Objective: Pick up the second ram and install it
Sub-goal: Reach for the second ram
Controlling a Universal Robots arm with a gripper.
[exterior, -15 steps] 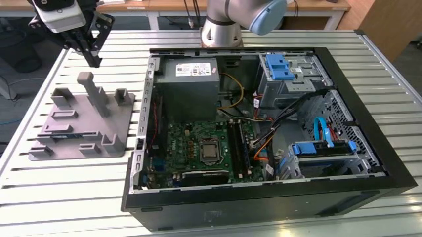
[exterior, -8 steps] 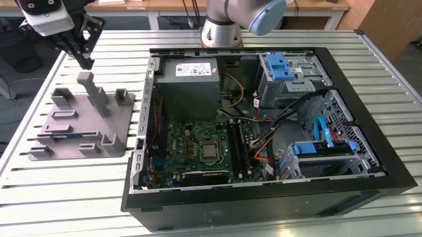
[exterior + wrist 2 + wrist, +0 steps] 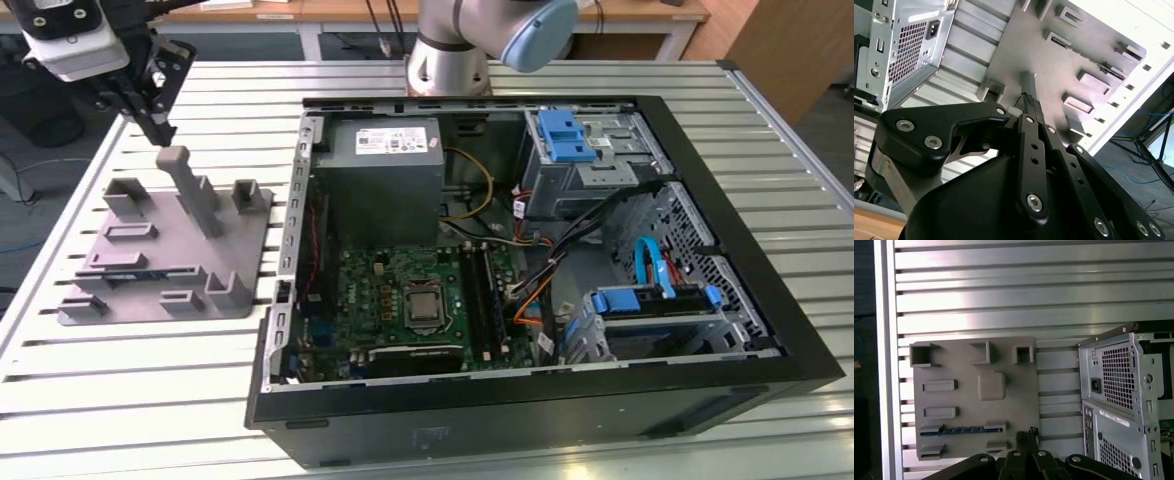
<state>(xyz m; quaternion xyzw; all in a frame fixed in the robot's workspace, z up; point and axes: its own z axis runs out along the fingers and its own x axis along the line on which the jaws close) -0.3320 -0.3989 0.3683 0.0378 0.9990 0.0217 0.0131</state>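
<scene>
Fingers (image 3: 166, 136) drawn together, no gap between the tips in both wrist views (image 3: 1028, 99) (image 3: 1027, 436); nothing held

They hang tip-down just above the tall upright block (image 3: 187, 190) at the far part of the grey holder plate (image 3: 247, 225), on the exterior view's left. Whether tip and block touch, I cannot tell

The second ram (image 3: 961, 430) stands edge-on in a long slot of the plate, a blue sliver in the first wrist view. In the exterior view it sits at the plate's near side (image 3: 140, 273), well apart from the fingers

Open computer case (image 3: 534, 405) lies to the exterior view's right of the plate, both on the slatted counter (image 3: 120, 390)

Judgement: pick-up not yet made – the stick is untouched in its slot. For a good grasp, part the fingers a little wider than the board is thick and line the pads up with its flat faces. Come straight down over the middle of its length, clear of the neighbouring blocks. Pinch the bare upper edge, not the chips, then lift straight up – a tilted pull could bind it in the slot
</scene>
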